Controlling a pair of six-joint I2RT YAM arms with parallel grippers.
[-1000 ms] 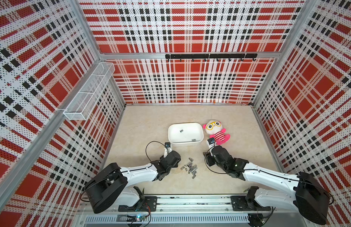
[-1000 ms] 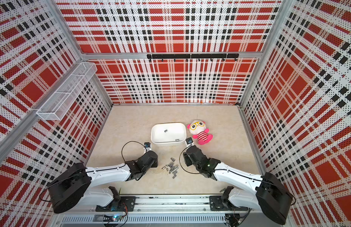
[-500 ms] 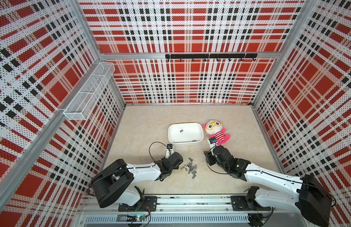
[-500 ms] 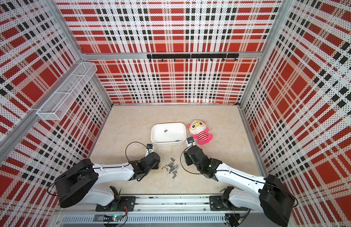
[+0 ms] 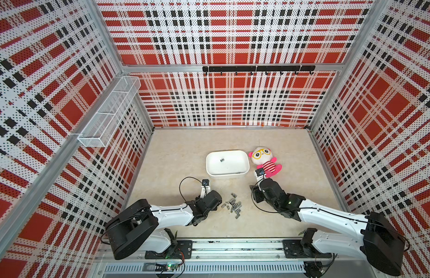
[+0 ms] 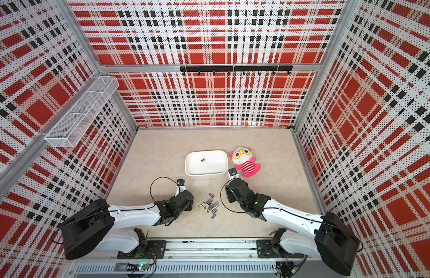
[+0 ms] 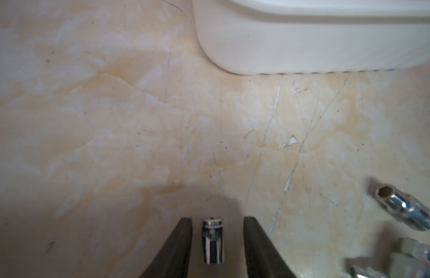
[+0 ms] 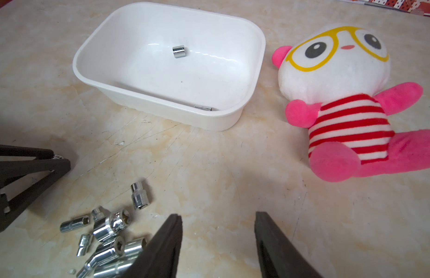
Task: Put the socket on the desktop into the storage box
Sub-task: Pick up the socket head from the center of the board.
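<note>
In the left wrist view a small chrome socket [image 7: 213, 240] lies on the desktop between the fingers of my left gripper [image 7: 217, 219]. The gripper is open, with a gap on each side of the socket. Both top views show the left arm [image 5: 210, 198] low over the desktop, just left of a pile of several sockets [image 5: 234, 206] [image 6: 210, 206]. The white storage box [image 5: 227, 175] [image 8: 165, 110] stands beyond the pile, and one socket [image 8: 179, 51] lies inside it. My right gripper [image 8: 218, 215] is open and empty, right of the pile.
A pink plush doll [image 5: 265, 161] [image 8: 341, 96] lies right of the box. A second socket [image 8: 203, 108] rests against the box's near inner wall. A white wire-mesh basket [image 5: 110, 113] hangs on the left wall, and a black hook rail [image 5: 257, 69] on the back wall.
The left arm has come down slightly over the single socket. The right arm has not moved.
</note>
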